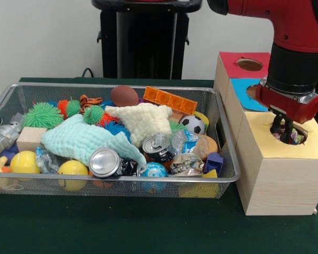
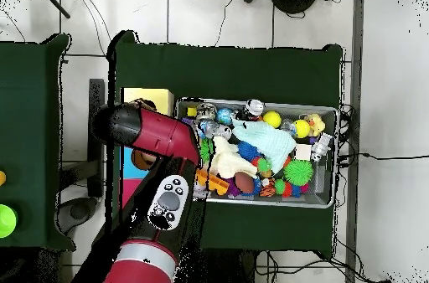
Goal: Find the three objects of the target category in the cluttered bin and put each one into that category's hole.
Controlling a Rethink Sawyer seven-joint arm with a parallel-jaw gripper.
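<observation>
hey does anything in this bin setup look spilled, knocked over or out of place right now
Nothing has spilled. The cans in the bin are crumpled and lie on their sides, jumbled among balls. The mint cloth and cream cloth lie in the pile. The tool reaches into the yellow hole, where something multicoloured shows.

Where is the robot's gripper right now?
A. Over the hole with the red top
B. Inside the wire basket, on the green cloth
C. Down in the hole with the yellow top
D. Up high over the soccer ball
C: the gripper reaches down into the yellow-faced hole on the wooden box, beside the bin.
</observation>
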